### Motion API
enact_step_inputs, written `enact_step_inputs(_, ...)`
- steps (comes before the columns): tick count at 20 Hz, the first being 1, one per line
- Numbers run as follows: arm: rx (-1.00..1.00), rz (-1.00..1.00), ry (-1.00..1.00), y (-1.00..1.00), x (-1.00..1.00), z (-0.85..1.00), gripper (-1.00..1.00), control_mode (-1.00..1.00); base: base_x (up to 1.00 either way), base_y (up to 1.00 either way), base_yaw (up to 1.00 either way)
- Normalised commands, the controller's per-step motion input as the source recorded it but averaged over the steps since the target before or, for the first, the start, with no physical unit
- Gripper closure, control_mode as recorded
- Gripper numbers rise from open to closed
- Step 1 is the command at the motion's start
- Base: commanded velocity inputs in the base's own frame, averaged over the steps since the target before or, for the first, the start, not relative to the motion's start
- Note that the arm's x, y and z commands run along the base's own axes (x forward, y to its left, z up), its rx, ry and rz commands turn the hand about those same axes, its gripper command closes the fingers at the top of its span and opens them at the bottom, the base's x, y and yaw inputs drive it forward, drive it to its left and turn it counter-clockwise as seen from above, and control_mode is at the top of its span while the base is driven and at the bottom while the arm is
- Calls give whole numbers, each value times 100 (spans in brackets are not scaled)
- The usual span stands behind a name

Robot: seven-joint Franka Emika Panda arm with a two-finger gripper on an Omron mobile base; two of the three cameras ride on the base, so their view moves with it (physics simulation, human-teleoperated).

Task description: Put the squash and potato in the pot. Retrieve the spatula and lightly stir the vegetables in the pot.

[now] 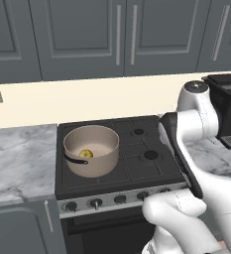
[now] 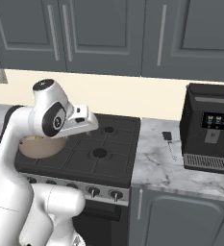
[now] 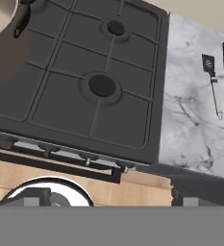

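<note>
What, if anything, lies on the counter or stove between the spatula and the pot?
Nothing visible does. The spatula lies on the counter right of the stove; between it and the pot are only bare burners.

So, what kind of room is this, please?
A kitchen, rendered: a black gas stove with knobs set in a marble counter, grey cabinets above, and a coffee machine beside the stove. A pot stands on one burner.

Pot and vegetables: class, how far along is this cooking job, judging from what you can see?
Done: the squash lies in the pot on the stove. In hand: nothing visible. No potato can be seen in the pot, but it is likely there too, hidden by the wall. Left: the spatula lies on the counter beside the coffee machine; stirring remains.
</note>
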Motion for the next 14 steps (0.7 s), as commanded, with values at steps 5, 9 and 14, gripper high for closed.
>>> enact_step_inputs(5,-9,-7,20,-66,12,-2,-100,-100,0,0,0)
enact_step_inputs(9,0,-5,21,-55,17,0,-100,-100,0,0,0)
enact_step_inputs(14,0,-4,11,-46,11,-16,-100,-100,0,0,0)
